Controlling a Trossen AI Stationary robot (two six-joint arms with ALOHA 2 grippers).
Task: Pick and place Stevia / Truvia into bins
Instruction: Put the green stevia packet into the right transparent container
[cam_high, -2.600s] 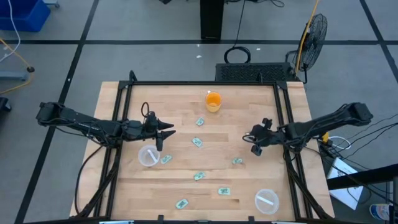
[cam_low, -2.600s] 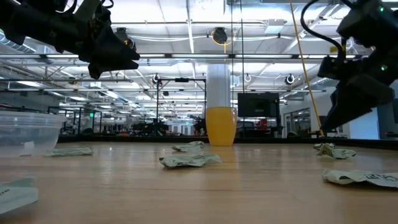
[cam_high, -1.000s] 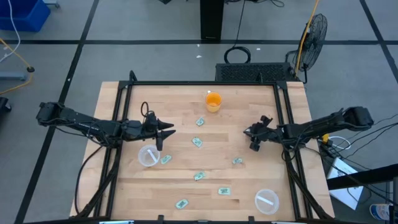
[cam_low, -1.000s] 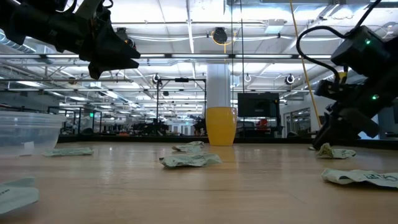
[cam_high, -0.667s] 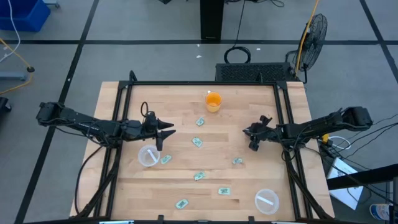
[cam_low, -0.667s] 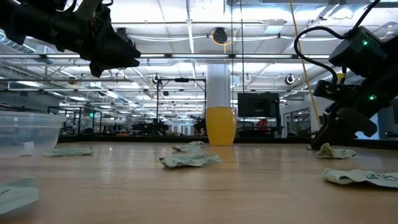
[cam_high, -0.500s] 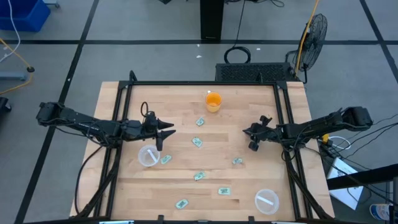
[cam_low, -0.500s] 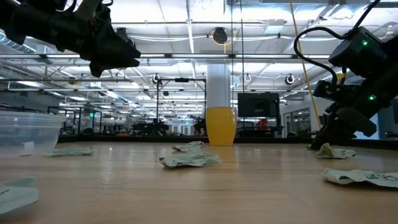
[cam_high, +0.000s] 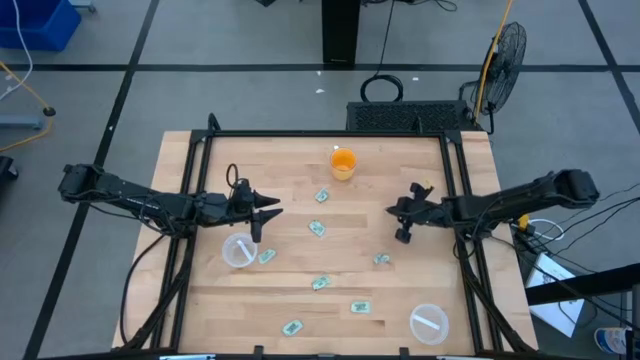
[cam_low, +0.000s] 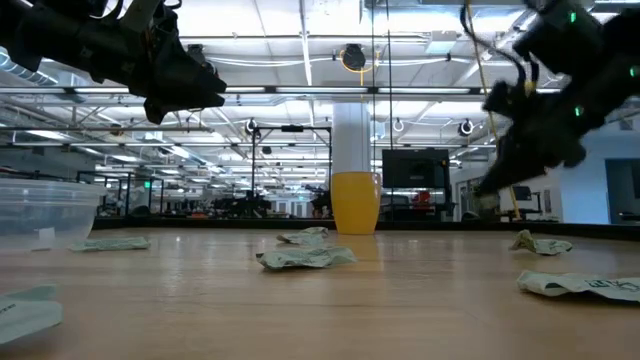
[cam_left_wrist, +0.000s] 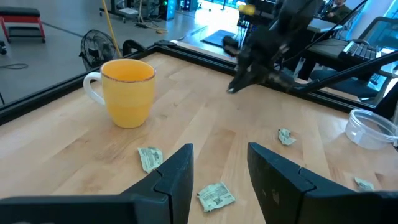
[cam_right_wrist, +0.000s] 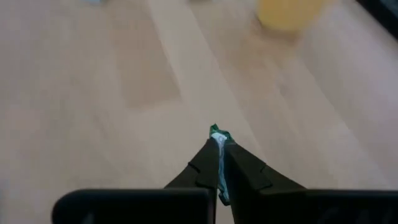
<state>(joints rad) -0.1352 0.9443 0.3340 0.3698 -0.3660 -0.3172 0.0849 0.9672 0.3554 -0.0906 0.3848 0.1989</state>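
Several green and white Stevia / Truvia packets lie flat on the wooden table, among them one (cam_high: 318, 230) at the middle and one (cam_high: 381, 259) right of it. My right gripper (cam_high: 392, 212) hangs above the table's right half, shut on a packet (cam_right_wrist: 217, 133). My left gripper (cam_high: 276, 212) hovers open over the left half, past the far side of one clear bin (cam_high: 238, 250), with nothing between its fingers (cam_left_wrist: 180, 174). The second bin (cam_high: 430, 323) stands at the near right. My right gripper pinches a green and white packet between its two fingertips (cam_right_wrist: 208, 155). Only a narrow edge of the packet (cam_right_wrist: 217, 131) sticks out past the tips. The fingers slant down toward the table's left side. The packet is lifted clear of the table.
An orange cup (cam_high: 343, 163) stands near the far edge at the middle. More packets lie toward the near edge (cam_high: 360, 307) and beside the left bin (cam_high: 267, 256). A black frame (cam_high: 330, 134) runs around the table's far and side edges.
My right gripper has risen from the table top, where its tips stood beside a packet, and has shifted a little toward the table's left edge. The packets on the table lie as before.
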